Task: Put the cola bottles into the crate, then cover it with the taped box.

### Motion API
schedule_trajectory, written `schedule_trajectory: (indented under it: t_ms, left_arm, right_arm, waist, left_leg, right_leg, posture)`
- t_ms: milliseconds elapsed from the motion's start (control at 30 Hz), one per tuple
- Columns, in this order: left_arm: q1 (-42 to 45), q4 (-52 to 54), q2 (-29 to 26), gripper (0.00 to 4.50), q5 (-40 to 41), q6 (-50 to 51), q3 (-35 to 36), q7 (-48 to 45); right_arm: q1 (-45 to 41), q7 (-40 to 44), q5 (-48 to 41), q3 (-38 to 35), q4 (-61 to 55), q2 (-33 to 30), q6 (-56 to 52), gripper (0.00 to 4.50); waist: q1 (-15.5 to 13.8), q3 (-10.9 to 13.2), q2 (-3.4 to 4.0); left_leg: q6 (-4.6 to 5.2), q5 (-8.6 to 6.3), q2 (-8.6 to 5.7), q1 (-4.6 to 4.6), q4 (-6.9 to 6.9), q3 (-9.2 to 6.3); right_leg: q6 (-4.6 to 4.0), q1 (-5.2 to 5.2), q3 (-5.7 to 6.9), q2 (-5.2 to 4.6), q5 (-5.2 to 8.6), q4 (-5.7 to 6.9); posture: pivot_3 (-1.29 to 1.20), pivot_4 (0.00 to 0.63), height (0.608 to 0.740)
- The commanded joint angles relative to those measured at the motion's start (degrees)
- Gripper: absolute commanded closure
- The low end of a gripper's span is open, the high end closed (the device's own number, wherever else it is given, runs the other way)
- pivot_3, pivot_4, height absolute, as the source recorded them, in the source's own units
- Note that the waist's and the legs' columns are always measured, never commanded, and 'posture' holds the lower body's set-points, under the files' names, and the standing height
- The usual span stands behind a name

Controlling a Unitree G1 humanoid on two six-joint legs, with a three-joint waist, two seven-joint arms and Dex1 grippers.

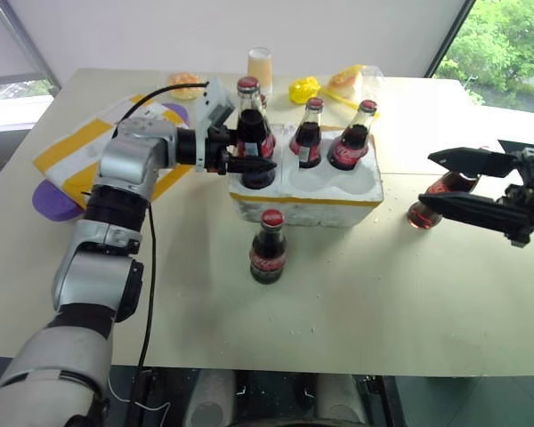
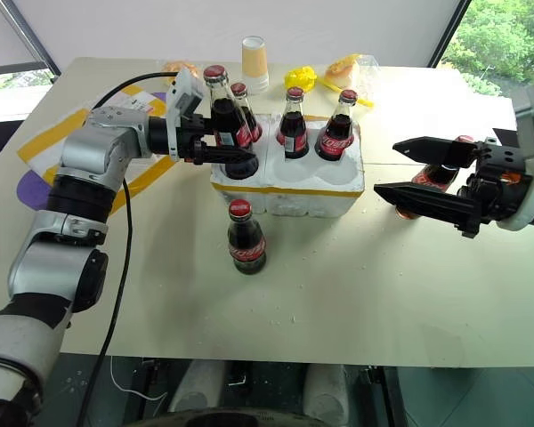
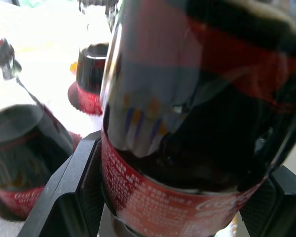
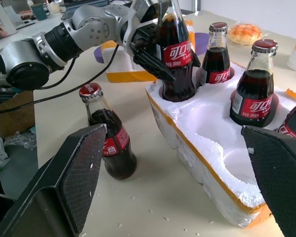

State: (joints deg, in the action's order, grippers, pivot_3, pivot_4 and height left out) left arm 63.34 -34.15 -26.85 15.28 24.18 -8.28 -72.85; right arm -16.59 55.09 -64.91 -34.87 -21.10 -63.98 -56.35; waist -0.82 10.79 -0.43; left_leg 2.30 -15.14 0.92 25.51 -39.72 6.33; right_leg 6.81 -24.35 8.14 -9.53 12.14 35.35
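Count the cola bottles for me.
6: four in the crate, one of them held by the left fingers; one standing before it; one lying behind the right fingers.

White Coca-Cola script on the standing cola bottle's red label (image 1: 267, 256), Chinese characters on crate bottles' labels (image 4: 251, 105)

The beige surface (image 1: 409, 302) carries the crate (image 1: 307, 197) near its middle, with one cola bottle (image 1: 268, 248) standing upright just in front of it and another bottle (image 1: 438, 197) lying on its side well to the right. To the left lies the taped box (image 1: 76, 147), partly over a purple plate (image 1: 52, 201). Along the far edge stand a paper cup (image 1: 260, 68), a pastry (image 1: 185, 85), a yellow object (image 1: 303, 89) and a clear bag (image 1: 354, 80).
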Motion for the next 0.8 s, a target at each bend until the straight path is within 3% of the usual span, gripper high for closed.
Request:
schedule_trajectory:
  t_ms: [33, 133, 200, 267, 533, 800]
  left_arm:
    - [0.0, 0.6, -0.8, 1.65, -1.4, -3.5, 0.3, -0.9]
    - [-1.6, 0.2, -0.8, 1.65, -2.9, -5.1, -0.3, -1.0]
    - [-2.2, 0.0, -0.5, 0.61, -3.3, -5.5, -0.3, -0.4]
    - [-2.6, 0.2, -0.3, 0.05, -3.2, -5.3, 0.1, -0.2]
    - [-5.1, 7.0, -3.1, 0.05, 0.0, -1.0, 4.0, -0.2]
    - [-13.8, 33.6, -20.5, 0.05, 19.8, 23.1, 15.6, -8.2]
  right_arm:
    - [-1.1, -0.3, -0.8, -1.1, -0.5, 0.0, 1.3, 0.00]
    - [-1.0, -0.4, -0.5, -0.6, -0.6, 0.3, 1.7, 0.00]
    - [-1.0, -0.4, -0.2, -0.2, -0.6, 0.3, 2.1, 0.00]
    - [-1.2, -0.4, 0.1, 0.3, -0.4, 0.4, 2.4, 0.00]
    - [-2.5, -1.5, 2.2, 3.3, 0.0, 0.8, 4.2, 0.00]
    - [-5.5, -2.1, 2.6, 11.2, -4.0, 3.1, 5.2, 0.00]
  waist:
    - [0.0, 0.0, 0.00]
    - [0.1, 0.0, 0.00]
    - [0.1, 0.0, 0.00]
    - [0.1, 0.0, 0.00]
    - [0.1, 0.0, 0.01]
    - [0.8, 0.0, 0.05]
  left_leg:
    - [0.01, -0.01, 0.00, 0.01, -0.02, 0.00]
    - [0.02, -0.01, 0.02, 0.01, -0.04, 0.00]
    - [0.02, -0.02, 0.03, 0.01, -0.04, -0.01]
    - [0.02, -0.02, 0.03, 0.00, -0.05, 0.00]
    - [0.13, -0.09, 0.08, 0.03, -0.22, -0.03]
    - [0.11, -0.09, 0.16, 0.00, -0.19, -0.04]
  right_leg:
    - [0.00, 0.00, 0.00, 0.00, 0.00, 0.00]
    - [0.01, 0.00, 0.00, 0.00, -0.01, 0.01]
    - [0.01, 0.00, 0.00, 0.00, -0.01, 0.01]
    - [0.00, 0.00, -0.01, 0.00, -0.01, 0.03]
    - [0.01, 0.03, -0.02, -0.06, -0.01, 0.12]
    - [0.01, 0.01, -0.03, -0.02, 0.00, 0.15]
  posture:
    - [0.00, 0.150, 0.740]
    - [0.00, 0.150, 0.740]
    - [0.00, 0.150, 0.740]
    - [0.00, 0.150, 0.740]
    - [0.00, 0.150, 0.740]
    - [0.00, 0.150, 0.740]
